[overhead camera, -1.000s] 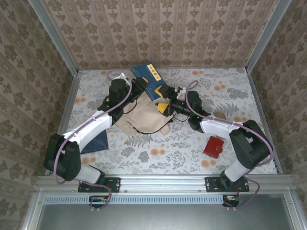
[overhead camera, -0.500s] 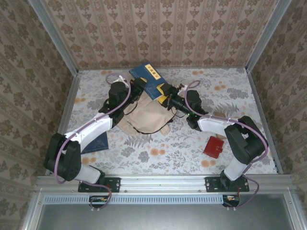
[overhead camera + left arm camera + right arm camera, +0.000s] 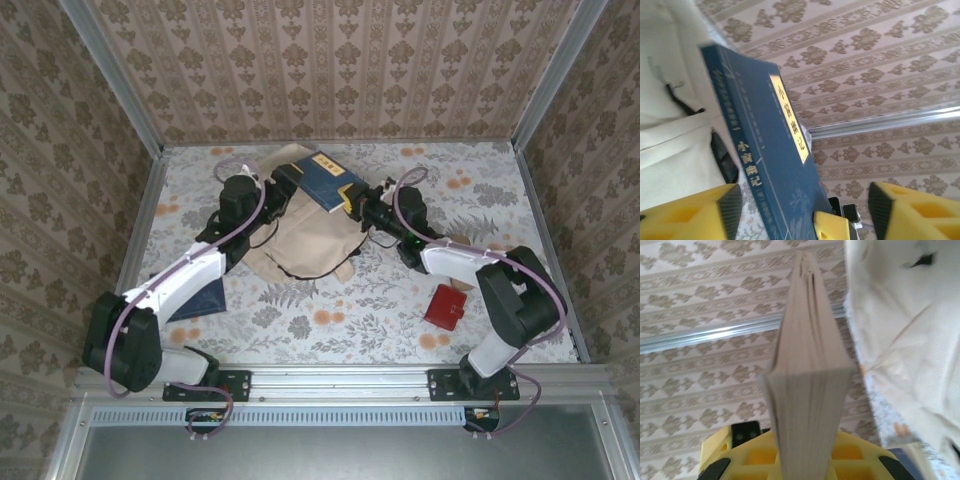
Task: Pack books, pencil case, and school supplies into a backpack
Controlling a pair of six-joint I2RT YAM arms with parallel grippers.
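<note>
blue book (image 3: 322, 178) over backpack (image 3: 300, 245) | right hand (image 3: 349, 199) at its edge

left arm (image 3: 185, 275): reaching forward and inward from its base, wrist far out | left gripper (image 3: 802, 207): yellow fingers (image 3: 695, 212) spread wide, gripping nothing | right arm (image 3: 455, 262): folded at the elbow, forearm angled forward-left | right gripper (image 3: 353, 203): jaws clamped on the edge of the dark blue book (image 3: 325, 178)

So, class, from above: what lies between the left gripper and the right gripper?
The dark blue book, held by the right gripper; the top view shows it.
</note>
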